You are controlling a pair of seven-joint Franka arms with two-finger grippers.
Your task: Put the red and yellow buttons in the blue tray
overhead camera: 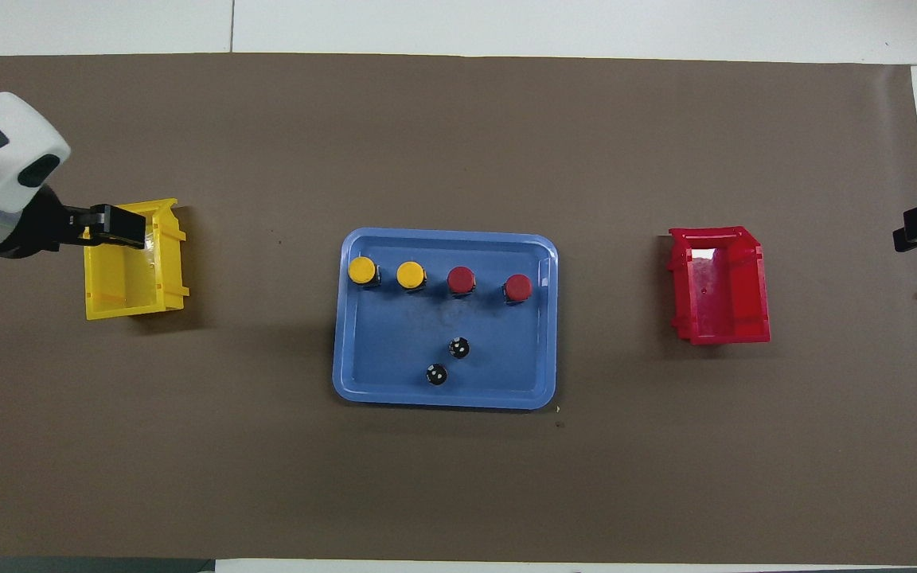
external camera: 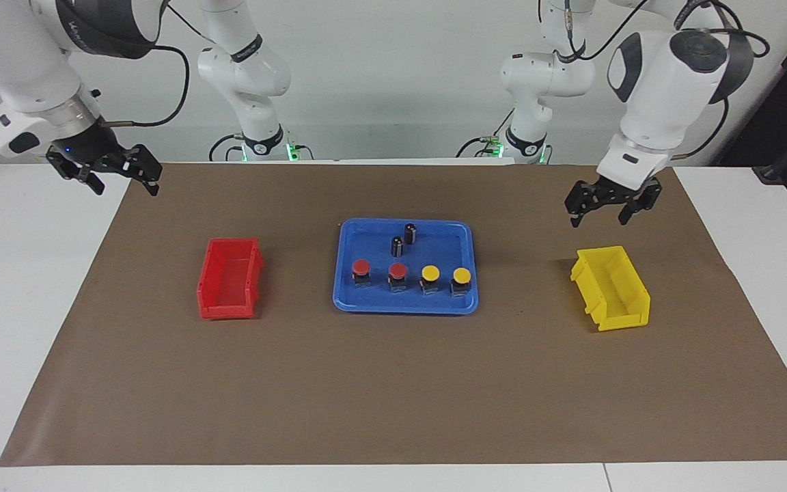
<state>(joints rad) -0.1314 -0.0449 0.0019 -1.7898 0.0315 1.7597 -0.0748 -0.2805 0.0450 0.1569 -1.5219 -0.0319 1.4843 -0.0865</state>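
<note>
A brown paper sheet (external camera: 393,383) covered the white table (external camera: 24,287). Four red and yellow round-capped buttons (external camera: 398,272) stood in the shallow blue plastic tray (external camera: 404,305), mid-sheet. Left gripper (external camera: 604,212) and right gripper (external camera: 123,183) hung with fingers apart, holding nothing.

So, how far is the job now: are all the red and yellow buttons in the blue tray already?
It looks done. Both red-capped push buttons and both yellow-capped push buttons stand in a row in the shallow rectangular blue plastic tray. Nothing is in hand: the left gripper is open over the brown mat near the yellow plastic bin, and the right gripper is open at the mat's edge. Nothing seems left.
</note>
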